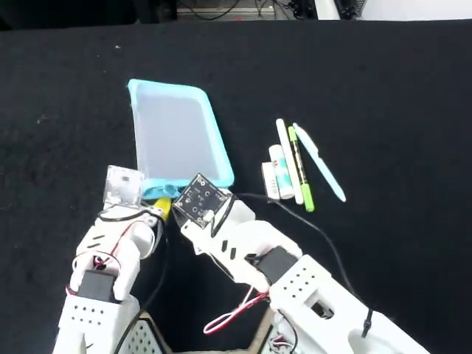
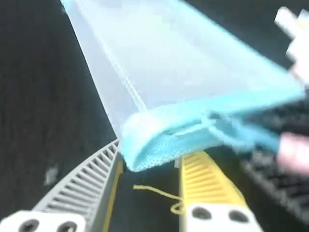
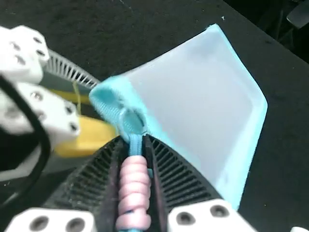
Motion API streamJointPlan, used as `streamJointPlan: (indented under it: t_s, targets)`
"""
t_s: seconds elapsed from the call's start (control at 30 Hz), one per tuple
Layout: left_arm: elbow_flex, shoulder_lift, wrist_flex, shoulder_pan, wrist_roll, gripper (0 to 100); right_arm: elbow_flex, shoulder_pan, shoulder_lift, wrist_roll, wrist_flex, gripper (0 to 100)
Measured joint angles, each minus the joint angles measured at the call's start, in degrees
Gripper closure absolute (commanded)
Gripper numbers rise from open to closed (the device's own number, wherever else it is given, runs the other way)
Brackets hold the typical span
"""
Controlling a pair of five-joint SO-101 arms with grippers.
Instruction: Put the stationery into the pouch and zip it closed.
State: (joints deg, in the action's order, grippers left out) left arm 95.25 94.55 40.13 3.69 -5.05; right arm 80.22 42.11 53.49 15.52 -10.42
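Open at pouch (image 1: 177, 129) corner: left pincer (image 2: 152, 160); right pincer (image 3: 134, 141) clasps zipper pull (image 3: 133, 186).

We've got the light-blue see-through pouch (image 1: 177, 129) with its near end held up, mid-left of frame, stationery (image 1: 293, 166) bunched just to its right.

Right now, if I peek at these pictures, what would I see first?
The bright blue pouch on the black table catches the eye first, with both arms at its near end. The right gripper pinches the pink zipper pull in its black fingers, and the left gripper is open at the pouch's corner. The pens and other stationery lie beside the pouch, not yet inside.
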Motion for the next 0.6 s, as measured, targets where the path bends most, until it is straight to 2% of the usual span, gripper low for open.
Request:
streamJointPlan:
  t_s: [0.2,0.33,0.53,0.6]
  targets:
    - [-10.1,0.0,18.2,-0.1,-6.8,82,0.0,-0.9,0.0,0.0,0.0,98.8]
    - [-17.8,0.1,27.4,-0.2,-10.4,82,0.0,-1.1,0.0,0.0,0.0,98.8]
    - [-21.2,0.4,30.5,-0.4,-11.1,82,0.0,-1.1,0.0,0.0,0.0,98.8]
    - [-21.6,0.3,30.5,-2.8,-11.1,82,0.0,-1.1,0.0,0.0,0.0,98.8]
